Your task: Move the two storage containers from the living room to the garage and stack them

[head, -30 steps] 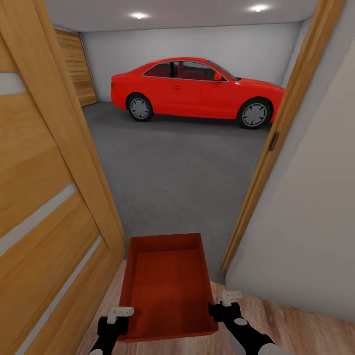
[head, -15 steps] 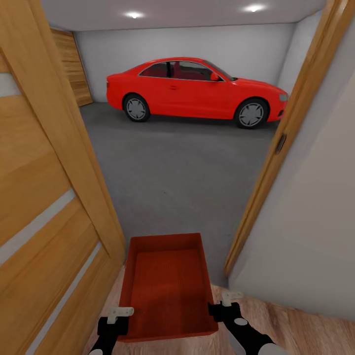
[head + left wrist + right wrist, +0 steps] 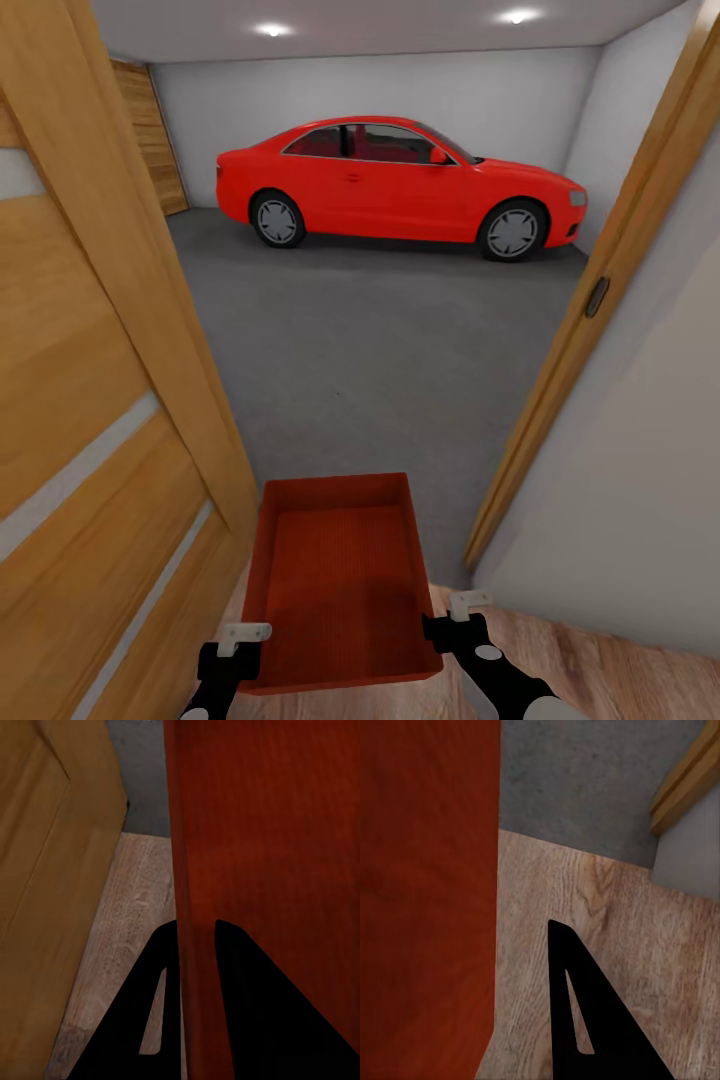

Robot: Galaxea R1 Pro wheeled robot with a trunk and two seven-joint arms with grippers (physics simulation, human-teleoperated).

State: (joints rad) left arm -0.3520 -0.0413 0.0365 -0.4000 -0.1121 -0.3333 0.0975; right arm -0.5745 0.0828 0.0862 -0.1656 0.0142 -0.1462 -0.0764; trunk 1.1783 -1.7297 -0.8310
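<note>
While we stand at the doorway between the wood-plank floor (image 3: 620, 670) and the garage, we carry one storage container (image 3: 340, 585) low in front of the trunk, between both grippers. Its long axis runs straight ahead, away from us and toward the garage; the short far wall faces the concrete floor (image 3: 380, 340), the short near wall faces our body. It sits level, open side up, ribbed interior visible.

Our left gripper (image 3: 238, 650) is at the near left corner of the container. In the left wrist view, the two dark fingers (image 3: 247, 1005) straddle the container's side wall (image 3: 196, 945), one on each side, so we record this gripper as clamped on the wall. Our right gripper (image 3: 455, 620) sits against the near right edge. In the right wrist view one dark finger (image 3: 585, 1020) lies outside the container wall (image 3: 427, 907), over the planks; the second finger is hidden, so we cannot tell whether this gripper is closed.

An open wooden door (image 3: 90, 400) stands just beside the container on our left. A wooden door frame (image 3: 590, 310) and a pale wall (image 3: 640, 480) stand on our right. Beyond, a red car (image 3: 400, 185) is parked side-on, well apart from the container, under two ceiling spotlights (image 3: 272, 30).
</note>
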